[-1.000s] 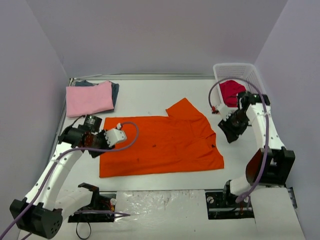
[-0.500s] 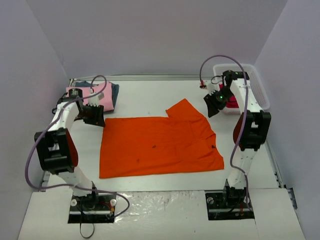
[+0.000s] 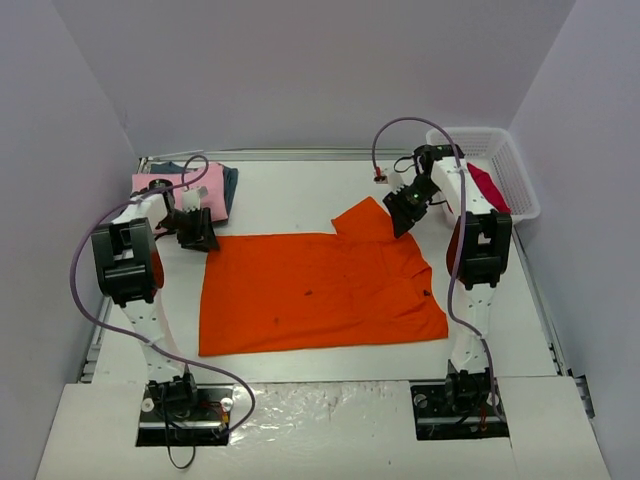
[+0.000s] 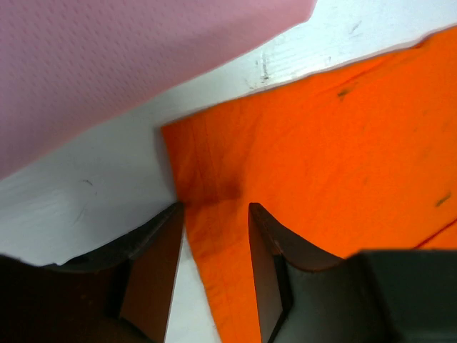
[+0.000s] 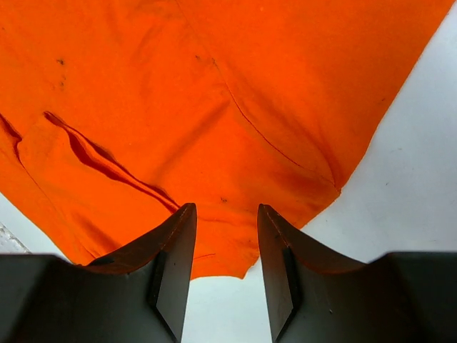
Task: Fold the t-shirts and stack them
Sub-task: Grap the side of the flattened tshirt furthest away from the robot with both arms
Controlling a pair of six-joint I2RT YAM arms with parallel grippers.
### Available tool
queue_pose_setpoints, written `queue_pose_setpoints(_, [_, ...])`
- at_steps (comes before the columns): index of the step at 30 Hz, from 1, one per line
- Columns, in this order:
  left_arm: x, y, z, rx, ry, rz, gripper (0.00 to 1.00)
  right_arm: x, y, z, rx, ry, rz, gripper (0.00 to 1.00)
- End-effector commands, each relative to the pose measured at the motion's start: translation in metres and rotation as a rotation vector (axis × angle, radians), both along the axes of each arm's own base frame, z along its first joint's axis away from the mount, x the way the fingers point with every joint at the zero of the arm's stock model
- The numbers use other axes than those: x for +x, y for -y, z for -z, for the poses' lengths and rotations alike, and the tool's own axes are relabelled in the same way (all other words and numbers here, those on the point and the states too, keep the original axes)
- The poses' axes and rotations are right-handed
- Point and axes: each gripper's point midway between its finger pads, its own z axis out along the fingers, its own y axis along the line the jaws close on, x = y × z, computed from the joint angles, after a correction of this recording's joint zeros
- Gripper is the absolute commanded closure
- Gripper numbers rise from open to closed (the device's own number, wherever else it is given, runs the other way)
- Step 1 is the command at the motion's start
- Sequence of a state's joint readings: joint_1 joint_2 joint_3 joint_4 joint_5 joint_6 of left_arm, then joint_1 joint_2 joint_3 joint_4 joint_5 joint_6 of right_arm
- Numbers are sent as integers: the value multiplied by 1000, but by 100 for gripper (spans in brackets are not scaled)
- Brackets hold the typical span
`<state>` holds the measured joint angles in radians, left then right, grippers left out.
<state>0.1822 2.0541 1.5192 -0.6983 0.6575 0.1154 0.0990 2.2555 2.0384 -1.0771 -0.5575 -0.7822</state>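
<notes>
Since half a second ago, the right fingers (image 5: 171, 264) have swung away from the white plastic lattice basket (image 3: 500, 140) to the far sleeve of the bright orange t-shirt (image 3: 320, 290), which lies flat in the middle of the tabletop (image 3: 300, 190). They stand parted, with the sleeve's hem between them. The left fingers (image 4: 150, 271) have barely shifted. They are parted narrowly around the shirt's far-left corner, just beside the folded light pink t-shirt (image 4: 107, 64), which lies on a dark blue-grey t-shirt (image 3: 231, 185). A crimson red t-shirt (image 3: 487, 185) sits in the basket. The tabletop is white, enclosed by plain pale lilac walls (image 3: 320, 70).
</notes>
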Motion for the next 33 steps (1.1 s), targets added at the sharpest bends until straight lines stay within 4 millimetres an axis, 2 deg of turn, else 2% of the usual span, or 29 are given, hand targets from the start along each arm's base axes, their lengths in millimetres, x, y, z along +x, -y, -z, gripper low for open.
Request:
queue_pose_setpoints(1, [19,-6,-6,-9,31,-45,59,-7,1,-5,5,-38,8,64])
queue_pose_setpoints(10, [34,-19,14,52,42,-88,59,-17,1,6,-3,-72,-19,64])
queue_pose_setpoints(19, [34,-7,22,81,39,-48,55,-19,3,14,-14,-90,-24,65])
queue_pose_setpoints(27, [36,-14,29,179,18,-70,75,-21,4,14,-24,-92,-24,65])
queue_pose_setpoints(33, [30,-13,39,247,-8,-59,81,-23,8,15,-41,-93,-29,65])
